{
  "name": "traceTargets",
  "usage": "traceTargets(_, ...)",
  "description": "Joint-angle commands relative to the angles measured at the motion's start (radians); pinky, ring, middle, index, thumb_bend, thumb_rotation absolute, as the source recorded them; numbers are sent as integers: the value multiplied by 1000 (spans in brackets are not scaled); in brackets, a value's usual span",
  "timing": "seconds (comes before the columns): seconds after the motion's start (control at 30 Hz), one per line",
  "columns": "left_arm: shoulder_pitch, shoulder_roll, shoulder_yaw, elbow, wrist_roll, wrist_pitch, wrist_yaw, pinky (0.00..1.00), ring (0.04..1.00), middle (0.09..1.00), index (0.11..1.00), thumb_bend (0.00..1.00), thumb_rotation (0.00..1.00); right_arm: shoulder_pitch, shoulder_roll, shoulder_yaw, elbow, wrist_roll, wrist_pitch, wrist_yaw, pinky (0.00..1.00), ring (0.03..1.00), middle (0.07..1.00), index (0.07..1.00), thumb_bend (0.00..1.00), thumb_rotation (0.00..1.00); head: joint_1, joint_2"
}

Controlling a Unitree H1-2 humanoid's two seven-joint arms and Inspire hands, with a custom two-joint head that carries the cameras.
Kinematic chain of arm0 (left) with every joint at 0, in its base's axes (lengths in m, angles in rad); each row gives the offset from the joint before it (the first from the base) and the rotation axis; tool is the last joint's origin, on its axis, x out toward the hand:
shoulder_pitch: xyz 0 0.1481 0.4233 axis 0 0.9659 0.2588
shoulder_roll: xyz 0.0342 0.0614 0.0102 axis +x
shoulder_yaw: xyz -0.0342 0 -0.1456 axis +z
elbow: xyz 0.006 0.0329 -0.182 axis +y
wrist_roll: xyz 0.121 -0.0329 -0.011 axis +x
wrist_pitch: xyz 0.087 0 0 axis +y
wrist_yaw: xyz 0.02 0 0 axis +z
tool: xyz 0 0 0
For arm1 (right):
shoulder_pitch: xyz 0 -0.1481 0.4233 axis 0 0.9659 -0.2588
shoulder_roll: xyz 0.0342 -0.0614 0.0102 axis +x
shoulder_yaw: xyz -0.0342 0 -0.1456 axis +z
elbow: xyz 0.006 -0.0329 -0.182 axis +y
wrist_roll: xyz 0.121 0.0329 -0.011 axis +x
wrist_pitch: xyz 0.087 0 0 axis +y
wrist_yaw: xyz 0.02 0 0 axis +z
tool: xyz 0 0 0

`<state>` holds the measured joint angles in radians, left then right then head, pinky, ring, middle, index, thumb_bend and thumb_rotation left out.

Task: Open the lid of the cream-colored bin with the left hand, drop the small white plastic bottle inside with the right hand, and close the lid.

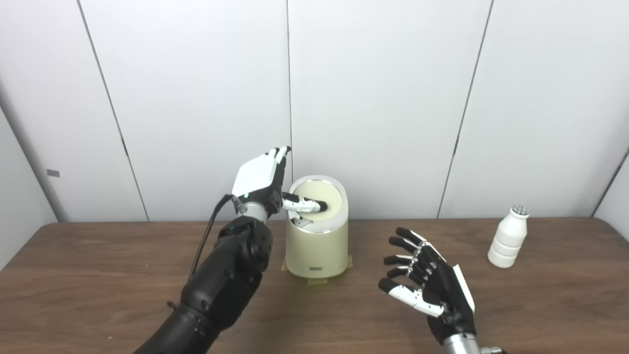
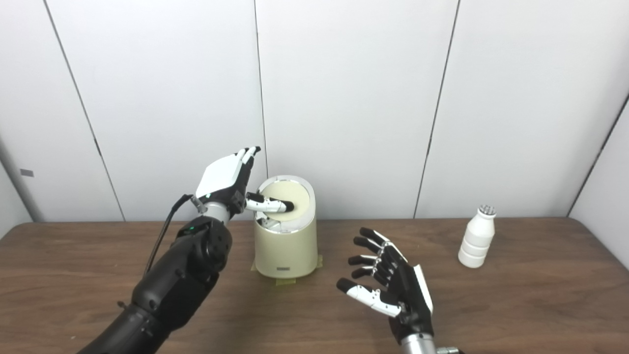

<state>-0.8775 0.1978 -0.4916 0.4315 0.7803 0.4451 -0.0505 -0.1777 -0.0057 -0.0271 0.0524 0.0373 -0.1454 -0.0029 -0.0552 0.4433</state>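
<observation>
The right robot hand is nearest, low over the front of the wooden counter, its arm coming in from the bottom edge on the right; its fingers are spread apart with the palm turned toward the left, and it holds nothing. It sits between the bin and the bottle but touches neither. Across from it, the left arm reaches in from the lower left, dark and bulky, rising to the left robot hand, which is raised beside the upper left of the cream-colored bin. That hand's fingers point upward and stay apart, gripping nothing, while its thumb stretches sideways over the lid and appears to rest on it or just above it; contact cannot be told for certain. The lid looks tilted, its left edge dipped so that a shiny rim and a bit of the inner opening show on that side near the thumb. The bin stands upright near the middle of the counter toward the back, with strips of yellowish tape under its base. Well off to the right, further back on the counter and apart from both hands, the small white plastic bottle stands upright, ribbed along its body and topped with a silvery cap. Behind everything runs a wall of plain white panels
</observation>
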Motion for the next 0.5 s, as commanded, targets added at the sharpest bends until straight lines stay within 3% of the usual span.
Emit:
traceTargets(0.0, -28, 32, -42, -15, 79, 22, -79, 1000, 1000, 1000, 1000, 959, 66, -29, -1, 0, -35, -2, -11, 0, 502, 621, 765, 784, 815, 221, -1, 1)
traceTargets(0.13, -21, 53, -63, -49, 142, 24, -161, 1000, 1000, 1000, 1000, 998, 66, -30, -1, 1, -38, -3, -9, 0, 512, 627, 767, 786, 820, 230, 0, 2)
traceTargets(0.23, -6, 57, -43, -85, 142, 23, -170, 1000, 1000, 1000, 1000, 987, 94, -30, 2, 0, -42, 2, -5, 0, 512, 625, 767, 786, 817, 222, 1, 2)
traceTargets(0.37, 30, 23, 63, -148, 86, 7, -56, 947, 995, 1000, 1000, 910, 210, -30, 3, 0, -43, 5, -4, 1, 505, 621, 767, 783, 814, 208, 2, 3)
traceTargets(0.47, 71, -43, 247, -195, -130, -125, 40, 834, 960, 977, 974, 817, 219, -29, 2, 1, -43, 1, -3, 1, 503, 621, 767, 786, 814, 219, 3, 3)
